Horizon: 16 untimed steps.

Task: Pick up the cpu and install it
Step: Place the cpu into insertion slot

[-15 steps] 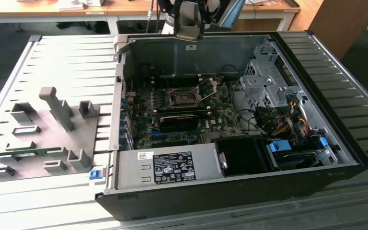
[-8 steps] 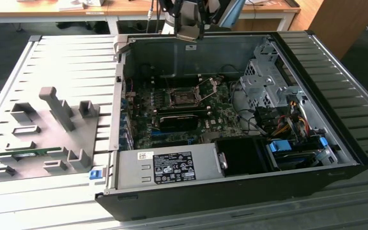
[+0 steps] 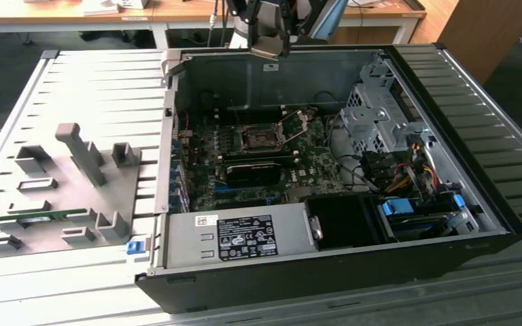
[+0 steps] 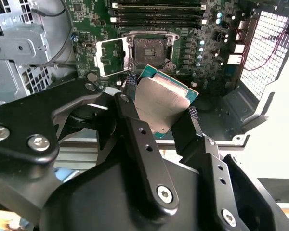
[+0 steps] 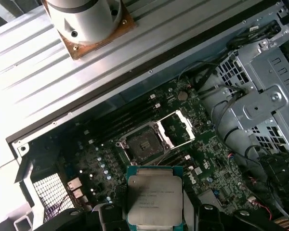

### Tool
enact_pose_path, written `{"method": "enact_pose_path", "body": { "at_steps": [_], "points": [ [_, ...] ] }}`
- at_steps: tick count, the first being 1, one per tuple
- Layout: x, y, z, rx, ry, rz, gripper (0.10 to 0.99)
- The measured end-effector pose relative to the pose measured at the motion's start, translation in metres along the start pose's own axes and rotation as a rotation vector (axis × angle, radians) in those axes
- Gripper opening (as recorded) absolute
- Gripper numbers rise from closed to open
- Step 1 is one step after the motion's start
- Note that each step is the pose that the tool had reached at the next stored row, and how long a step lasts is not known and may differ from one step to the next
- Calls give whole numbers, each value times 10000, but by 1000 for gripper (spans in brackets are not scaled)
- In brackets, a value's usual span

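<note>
The pick-up looks done and the install does not. The gripper [image 4: 160,109] pinches the cpu [image 4: 164,98] by two opposite edges, one dark finger [image 4: 135,126] pressed against each side. The silver top faces the wrist, and the chip hangs in the air, touching nothing else.

In the exterior view the gripper hovers above the computer case [image 3: 166,136], over its far wall. The socket [image 5: 143,144] lies below the gripper and well apart from the held cpu, out beyond the fingertips. Its metal frame [image 5: 176,129] stands open, tipped to one side, and the dark square bed holds no chip. I judge that lowering, lining up and seating the cpu are all left to do.

The case lies on its side with the cover off. Inside sit the green circuit board [image 3: 315,163], memory slots just beside the socket, a grey power supply [image 3: 234,238], a metal drive cage [image 3: 374,119] and a bundle of cables [image 3: 406,170]. Outside the case, far off to one side of the gripper, a grey slotted holder [image 3: 107,204] carries a thin green strip [image 3: 39,217], probably a spare memory stick.
</note>
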State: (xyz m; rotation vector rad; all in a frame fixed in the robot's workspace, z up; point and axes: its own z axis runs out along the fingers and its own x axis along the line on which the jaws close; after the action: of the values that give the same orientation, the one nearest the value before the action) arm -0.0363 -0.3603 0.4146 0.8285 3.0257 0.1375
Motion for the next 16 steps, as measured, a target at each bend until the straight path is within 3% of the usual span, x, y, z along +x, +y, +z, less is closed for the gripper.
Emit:
{"method": "enact_pose_path", "body": {
  "at_steps": [16],
  "points": [
    [0, 0, 4, -22, -94, 1092, 541]
  ]
}}
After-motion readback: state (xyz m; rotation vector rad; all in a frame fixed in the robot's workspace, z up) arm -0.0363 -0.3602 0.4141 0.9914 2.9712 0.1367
